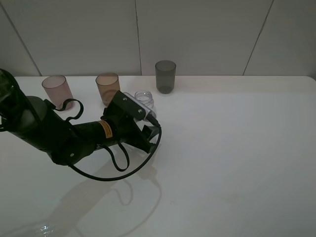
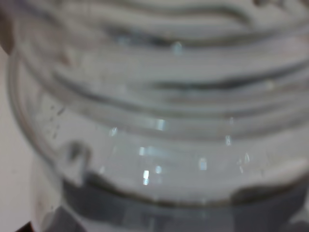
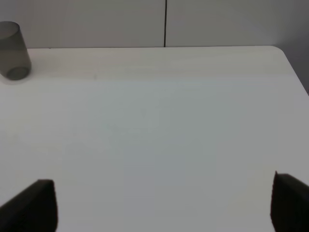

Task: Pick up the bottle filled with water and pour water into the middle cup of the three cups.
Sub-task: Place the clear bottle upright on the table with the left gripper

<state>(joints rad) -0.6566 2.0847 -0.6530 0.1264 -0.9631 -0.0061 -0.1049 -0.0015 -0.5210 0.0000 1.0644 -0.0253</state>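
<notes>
The clear bottle point(image 1: 143, 100) stands just right of the amber-brown middle cup point(image 1: 107, 88); only its threaded neck and shoulders show above my left gripper point(image 1: 139, 117). The gripper is around the bottle's body and hides its lower part. In the left wrist view the bottle point(image 2: 159, 121) fills the frame, blurred, and the fingers do not show clearly. The pinkish-mauve cup point(image 1: 58, 90) stands at the left and the dark grey cup point(image 1: 165, 76) at the right. My right gripper point(image 3: 164, 203) is open and empty over bare table.
The three cups stand in a row along the white table's far edge point(image 1: 222, 77), against the wall. The dark grey cup also shows in the right wrist view point(image 3: 12, 50). A black cable point(image 1: 116, 170) loops below the left arm.
</notes>
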